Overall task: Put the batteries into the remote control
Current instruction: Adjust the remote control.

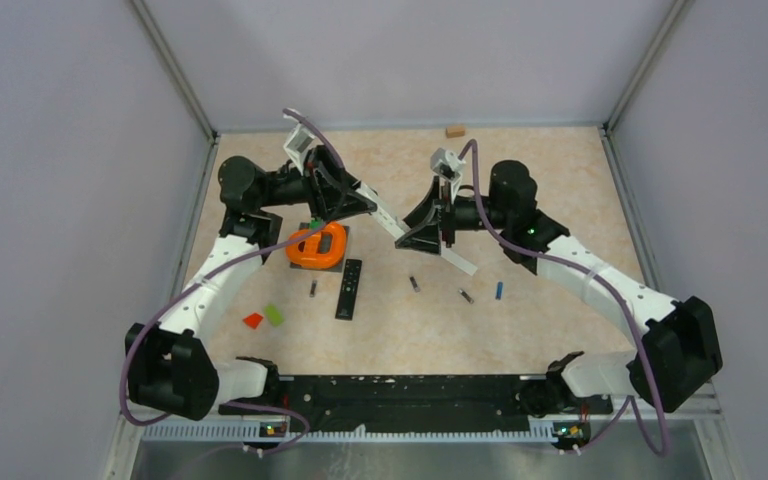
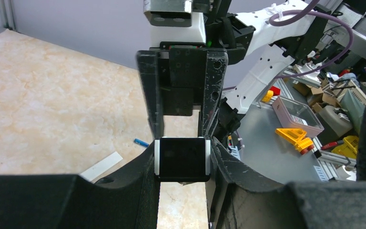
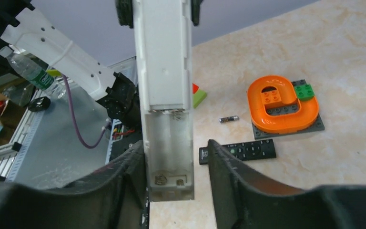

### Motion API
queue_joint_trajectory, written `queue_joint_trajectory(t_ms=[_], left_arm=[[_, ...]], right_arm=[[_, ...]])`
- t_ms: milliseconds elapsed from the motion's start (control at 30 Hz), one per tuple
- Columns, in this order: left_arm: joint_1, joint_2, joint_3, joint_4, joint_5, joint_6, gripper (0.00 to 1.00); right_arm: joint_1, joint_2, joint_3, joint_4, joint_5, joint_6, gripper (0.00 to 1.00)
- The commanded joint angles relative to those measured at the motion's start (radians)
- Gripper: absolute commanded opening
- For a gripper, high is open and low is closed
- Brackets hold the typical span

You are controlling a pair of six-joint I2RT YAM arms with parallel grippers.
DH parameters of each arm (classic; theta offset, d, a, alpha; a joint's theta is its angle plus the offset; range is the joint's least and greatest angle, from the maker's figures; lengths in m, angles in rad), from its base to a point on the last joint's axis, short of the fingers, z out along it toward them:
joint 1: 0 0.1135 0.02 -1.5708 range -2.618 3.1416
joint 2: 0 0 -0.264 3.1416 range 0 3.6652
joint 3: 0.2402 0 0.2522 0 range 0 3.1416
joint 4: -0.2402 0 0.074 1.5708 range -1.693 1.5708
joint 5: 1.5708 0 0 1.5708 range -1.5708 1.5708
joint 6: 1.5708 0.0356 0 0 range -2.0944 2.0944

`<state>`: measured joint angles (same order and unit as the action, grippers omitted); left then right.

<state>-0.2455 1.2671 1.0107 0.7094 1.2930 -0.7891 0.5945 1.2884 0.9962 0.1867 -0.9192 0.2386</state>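
My left gripper [image 1: 368, 205] is shut on one end of a long white remote control [image 1: 380, 210] and holds it in the air. In the left wrist view the remote's dark end [image 2: 182, 162] sits clamped between both fingers. The remote's other end, with its uncovered battery compartment [image 3: 169, 143], lies between the open jaws of my right gripper [image 3: 176, 167]. One finger is against it and the other stands apart. Three dark batteries [image 1: 313, 289] [image 1: 414, 284] [image 1: 466, 296] and a blue battery [image 1: 499, 290] lie on the table.
A black remote [image 1: 349, 289] lies beside an orange ring on a grey brick plate [image 1: 317, 245]. A white strip [image 1: 457, 262] lies under the right gripper. Red and green blocks [image 1: 264, 317] are at the left. A small wooden block [image 1: 454, 130] is by the back wall.
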Motion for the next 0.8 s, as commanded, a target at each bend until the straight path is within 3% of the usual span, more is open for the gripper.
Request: queue_joint_trajectory(t_ms=[0, 133, 167, 233, 333, 533, 633, 767], left_arm=[[-0.006, -0.01, -0.003, 0.056, 0.005, -0.014, 0.02], [-0.008, 0.002, 0.0, 0.066, -0.013, -0.035, 0.19], [-0.008, 0.004, 0.0, 0.069, -0.022, -0.039, 0.3], [-0.008, 0.007, -0.002, 0.071, -0.066, -0.051, 0.65], [-0.008, 0.011, -0.02, 0.03, -0.205, -0.058, 0.98], [-0.015, 0.042, -0.079, -0.147, -0.581, -0.141, 0.97], [-0.026, 0.056, -0.098, -0.219, -0.682, -0.191, 0.9], [-0.025, 0.071, -0.095, -0.314, -0.707, -0.189, 0.82]], right_arm=[[0.023, 0.026, 0.074, 0.063, -0.058, 0.008, 0.41], [0.031, 0.039, 0.096, 0.071, -0.064, 0.023, 0.13], [0.031, 0.038, 0.097, 0.072, -0.052, 0.027, 0.09], [0.032, 0.028, 0.093, 0.066, 0.023, 0.035, 0.04], [0.041, 0.014, 0.08, 0.045, 0.235, 0.058, 0.0], [0.213, 0.09, 0.175, -0.153, 0.85, -0.043, 0.0], [0.264, 0.122, 0.189, -0.165, 1.016, -0.04, 0.0], [0.311, 0.155, 0.197, -0.159, 1.124, -0.041, 0.0]])
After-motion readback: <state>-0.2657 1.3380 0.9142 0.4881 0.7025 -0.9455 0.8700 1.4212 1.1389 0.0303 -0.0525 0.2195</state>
